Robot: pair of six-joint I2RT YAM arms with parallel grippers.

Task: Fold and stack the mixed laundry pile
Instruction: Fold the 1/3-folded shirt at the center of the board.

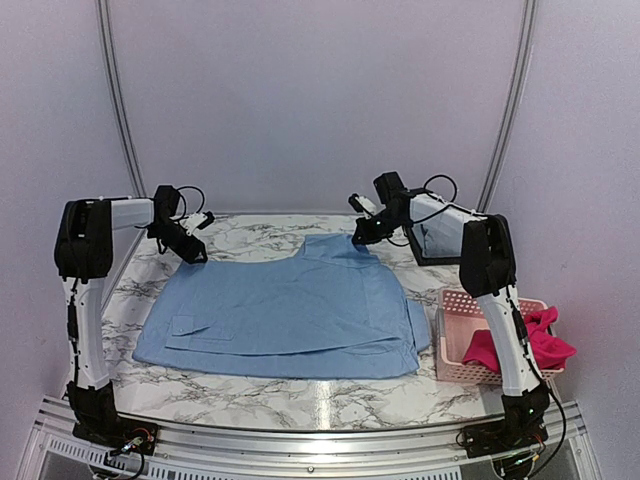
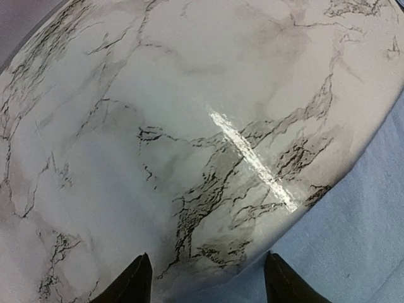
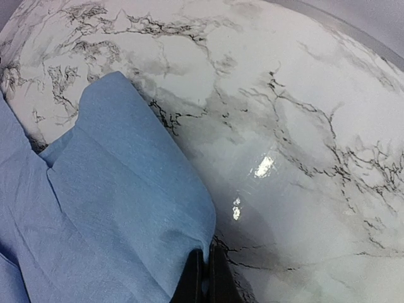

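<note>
A light blue shirt (image 1: 285, 310) lies spread flat on the marble table (image 1: 300, 400). My right gripper (image 1: 358, 240) is at its far right corner. In the right wrist view that gripper (image 3: 206, 281) is shut, with the shirt's (image 3: 113, 202) rounded edge pinched between the fingers. My left gripper (image 1: 198, 253) hovers at the shirt's far left corner. The left wrist view shows it (image 2: 208, 284) open over bare marble, with the shirt's edge (image 2: 360, 233) by the right finger (image 2: 284, 287). A magenta-red garment (image 1: 535, 340) hangs out of the pink basket (image 1: 460, 335).
The pink lattice basket stands at the table's right edge, beside the right arm's base. A flat dark tray (image 1: 432, 248) sits at the back right, behind the right arm. Bare marble shows along the near edge and at the far left.
</note>
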